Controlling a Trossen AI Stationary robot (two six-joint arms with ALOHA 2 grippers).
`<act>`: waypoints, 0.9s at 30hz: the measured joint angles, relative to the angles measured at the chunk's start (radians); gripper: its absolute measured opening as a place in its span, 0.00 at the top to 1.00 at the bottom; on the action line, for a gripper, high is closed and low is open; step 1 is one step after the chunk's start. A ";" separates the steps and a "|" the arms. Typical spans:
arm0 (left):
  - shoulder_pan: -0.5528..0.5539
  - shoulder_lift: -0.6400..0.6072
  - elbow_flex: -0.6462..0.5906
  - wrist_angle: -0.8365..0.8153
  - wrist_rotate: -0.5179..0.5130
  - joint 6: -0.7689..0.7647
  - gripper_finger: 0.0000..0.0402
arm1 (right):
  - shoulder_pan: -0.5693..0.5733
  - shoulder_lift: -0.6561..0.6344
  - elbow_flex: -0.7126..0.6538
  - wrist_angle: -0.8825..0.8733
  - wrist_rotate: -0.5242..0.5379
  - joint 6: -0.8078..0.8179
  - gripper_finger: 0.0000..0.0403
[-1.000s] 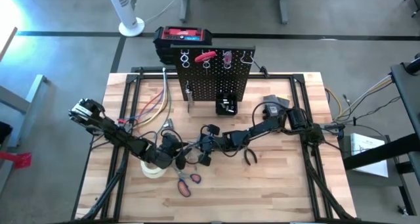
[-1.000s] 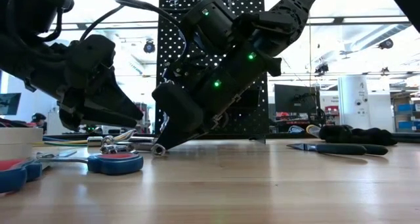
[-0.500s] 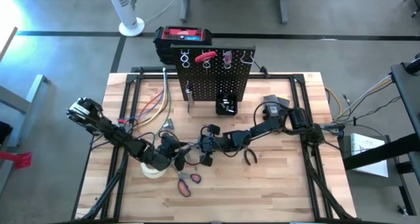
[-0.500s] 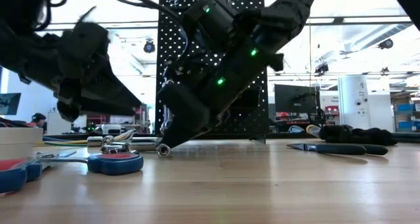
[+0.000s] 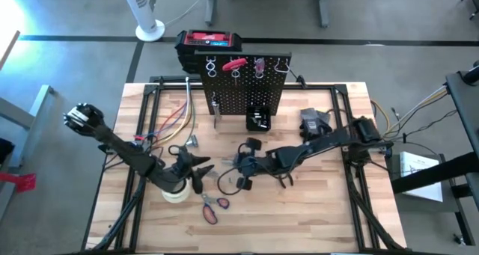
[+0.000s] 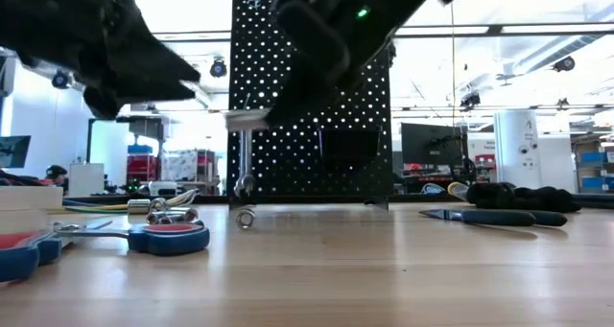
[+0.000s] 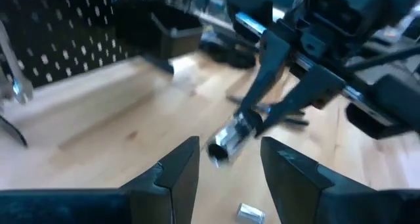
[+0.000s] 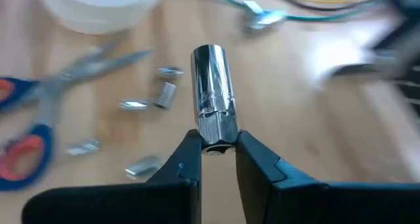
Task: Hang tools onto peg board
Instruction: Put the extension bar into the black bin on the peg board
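surface (image 5: 329, 217): light wood, carries all. peg board (image 5: 243, 90): upright black panel at the far edge, tools on its top hooks. right gripper (image 8: 213, 148): raised above mid-surface, fingers clamped on a silver socket (image 8: 211, 96). left gripper (image 7: 226, 168): nearby, fingers parted, nothing held. scissors (image 5: 213, 206), tape roll (image 5: 174, 194), loose bits (image 8: 164, 92): lying below.

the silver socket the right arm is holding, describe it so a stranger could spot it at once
In front of the upright black perforated peg board, near the middle of the wooden table, the right gripper is shut on a long shiny silver socket. Unlike the small silver bits lying loose on the wood, it is raised off the table.
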 joint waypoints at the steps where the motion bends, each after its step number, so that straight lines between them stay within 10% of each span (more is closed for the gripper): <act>1: -0.006 -0.011 0.000 0.003 -0.005 0.012 0.62 | 0.006 -0.019 -0.002 -0.037 0.041 0.006 0.90; 27: -0.060 -0.028 0.000 0.019 -0.054 0.035 0.62 | -0.026 -0.454 -0.293 -0.205 0.320 0.137 0.90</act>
